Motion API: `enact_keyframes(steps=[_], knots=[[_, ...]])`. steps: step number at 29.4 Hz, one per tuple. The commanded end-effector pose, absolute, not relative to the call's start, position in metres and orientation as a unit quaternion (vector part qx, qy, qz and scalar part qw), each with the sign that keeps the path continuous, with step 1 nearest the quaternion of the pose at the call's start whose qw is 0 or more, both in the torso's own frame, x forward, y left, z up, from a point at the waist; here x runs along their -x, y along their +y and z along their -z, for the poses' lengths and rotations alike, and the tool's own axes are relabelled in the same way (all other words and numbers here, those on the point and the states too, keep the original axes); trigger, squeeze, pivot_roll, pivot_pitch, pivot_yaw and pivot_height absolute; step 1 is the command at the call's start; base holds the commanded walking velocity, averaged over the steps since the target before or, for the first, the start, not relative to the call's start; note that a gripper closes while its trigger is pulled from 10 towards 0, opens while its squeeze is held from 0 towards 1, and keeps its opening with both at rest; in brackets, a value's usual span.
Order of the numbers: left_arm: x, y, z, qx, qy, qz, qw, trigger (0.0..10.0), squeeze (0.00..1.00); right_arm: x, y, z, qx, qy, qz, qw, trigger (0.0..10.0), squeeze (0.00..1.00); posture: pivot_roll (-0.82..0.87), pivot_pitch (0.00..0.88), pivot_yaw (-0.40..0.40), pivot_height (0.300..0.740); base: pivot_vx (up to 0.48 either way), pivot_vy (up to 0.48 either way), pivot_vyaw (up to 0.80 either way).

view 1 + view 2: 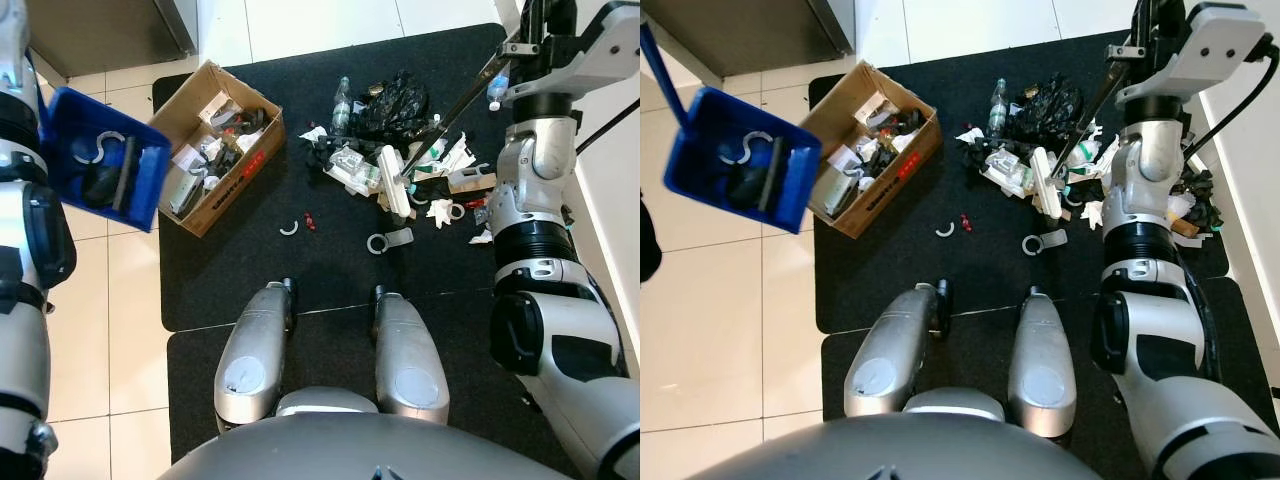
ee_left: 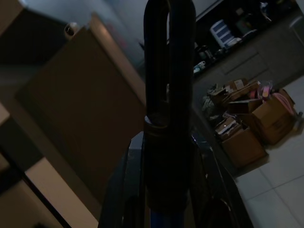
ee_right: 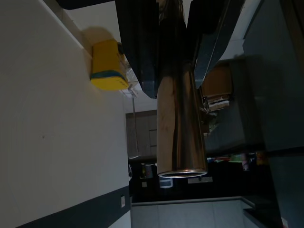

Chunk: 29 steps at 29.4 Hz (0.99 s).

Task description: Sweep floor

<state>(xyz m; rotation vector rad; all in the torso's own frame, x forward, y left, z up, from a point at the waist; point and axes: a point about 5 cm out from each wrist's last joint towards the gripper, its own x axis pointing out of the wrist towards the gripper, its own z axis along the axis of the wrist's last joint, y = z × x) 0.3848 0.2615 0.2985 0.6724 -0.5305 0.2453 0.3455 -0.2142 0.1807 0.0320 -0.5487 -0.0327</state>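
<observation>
Two silver robot knees (image 1: 330, 350) stand on a black floor mat (image 1: 330, 270). Left end effector (image 2: 168, 156) grips a blue plastic dustpan (image 1: 105, 165) raised beside an open cardboard box (image 1: 220, 145). Right end effector (image 3: 164, 42) clamps a metal broom pole (image 1: 450, 115) angled into the heaped litter pile (image 1: 400, 150).

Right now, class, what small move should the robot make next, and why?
Probably tip the blue dustpan over the cardboard box: the left gripper holds it raised beside the box with scraps inside, while the right gripper's broom rests in the litter pile.
</observation>
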Motion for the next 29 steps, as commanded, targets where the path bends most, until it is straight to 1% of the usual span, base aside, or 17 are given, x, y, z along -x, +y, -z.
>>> enact_keyframes(steps=[1,6,8,9,14,16,18,19,22,23,24,25,26,27,28,29], knots=[[-0.384,0.256,-0.296,-0.366,-0.266,-0.099,0.887,10.0,0.00,-0.341,-0.216,-0.188,-0.015,-0.299,0.020,0.954,10.0,0.00,0.13,0.103,0.109,0.740,0.000,0.000,0.00],[-0.387,0.244,-0.289,-0.382,-0.267,-0.075,0.882,10.0,0.00,-0.341,-0.216,-0.188,-0.016,-0.299,0.021,0.954,10.0,0.00,0.12,0.107,0.111,0.740,0.000,0.000,0.00],[-0.389,0.237,-0.285,-0.388,-0.269,-0.066,0.879,10.0,0.00,-0.340,-0.216,-0.188,-0.016,-0.299,0.022,0.954,10.0,0.00,0.12,0.108,0.113,0.740,0.000,0.000,0.00],[-0.390,0.231,-0.283,-0.399,-0.272,-0.059,0.874,10.0,0.00,-0.340,-0.216,-0.188,-0.016,-0.300,0.022,0.953,10.0,0.00,0.11,0.109,0.116,0.740,0.000,0.000,0.00],[-0.392,0.224,-0.281,-0.415,-0.279,-0.052,0.865,10.0,0.00,-0.339,-0.217,-0.188,-0.016,-0.302,0.025,0.953,10.0,0.00,0.11,0.111,0.121,0.740,0.000,0.000,0.00],[-0.392,0.222,-0.282,-0.412,-0.282,-0.047,0.865,10.0,0.00,-0.338,-0.219,-0.187,-0.015,-0.302,0.028,0.953,10.0,0.00,0.10,0.110,0.124,0.740,0.000,0.000,0.00],[-0.393,0.223,-0.286,-0.384,-0.284,-0.053,0.877,10.0,0.00,-0.336,-0.220,-0.186,-0.015,-0.301,0.031,0.953,10.0,0.00,0.10,0.110,0.126,0.740,0.000,0.000,0.00],[-0.393,0.224,-0.290,-0.350,-0.285,-0.062,0.890,10.0,0.00,-0.336,-0.221,-0.185,-0.015,-0.300,0.032,0.953,10.0,0.00,0.10,0.111,0.125,0.740,0.000,0.000,0.00],[-0.395,0.226,-0.304,-0.259,-0.294,-0.078,0.916,10.0,0.00,-0.336,-0.221,-0.184,-0.015,-0.298,0.033,0.954,10.0,0.00,0.11,0.110,0.122,0.740,0.000,0.000,0.00],[-0.395,0.226,-0.304,-0.259,-0.294,-0.078,0.916,10.0,0.00,-0.336,-0.221,-0.184,-0.015,-0.298,0.033,0.954,10.0,0.00,0.11,0.110,0.122,0.740,0.000,0.000,0.00],[-0.395,0.226,-0.307,-0.240,-0.298,-0.081,0.921,10.0,0.00,-0.336,-0.221,-0.184,-0.016,-0.297,0.033,0.954,10.0,0.00,0.11,0.109,0.121,0.740,0.000,0.000,0.00],[-0.396,0.226,-0.314,-0.191,-0.303,-0.086,0.930,10.0,0.00,-0.337,-0.220,-0.184,-0.017,-0.297,0.032,0.954,10.0,0.00,0.11,0.109,0.121,0.740,0.000,0.000,0.00],[-0.396,0.226,-0.314,-0.191,-0.303,-0.086,0.930,10.0,0.00,-0.337,-0.220,-0.184,-0.017,-0.297,0.032,0.954,10.0,0.00,0.11,0.109,0.121,0.740,0.000,0.000,0.00],[-0.397,0.225,-0.318,-0.165,-0.306,-0.086,0.934,10.0,0.00,-0.337,-0.219,-0.185,-0.018,-0.297,0.031,0.954,10.0,0.00,0.11,0.106,0.119,0.740,0.000,0.000,0.00],[-0.397,0.225,-0.318,-0.165,-0.306,-0.086,0.934,10.0,0.00,-0.337,-0.219,-0.185,-0.018,-0.297,0.031,0.954,10.0,0.00,0.11,0.106,0.119,0.740,0.000,0.000,0.00],[-0.397,0.225,-0.321,-0.148,-0.307,-0.086,0.936,10.0,0.00,-0.338,-0.218,-0.185,-0.019,-0.297,0.031,0.954,10.0,0.00,0.11,0.106,0.119,0.740,0.000,0.000,0.00]])
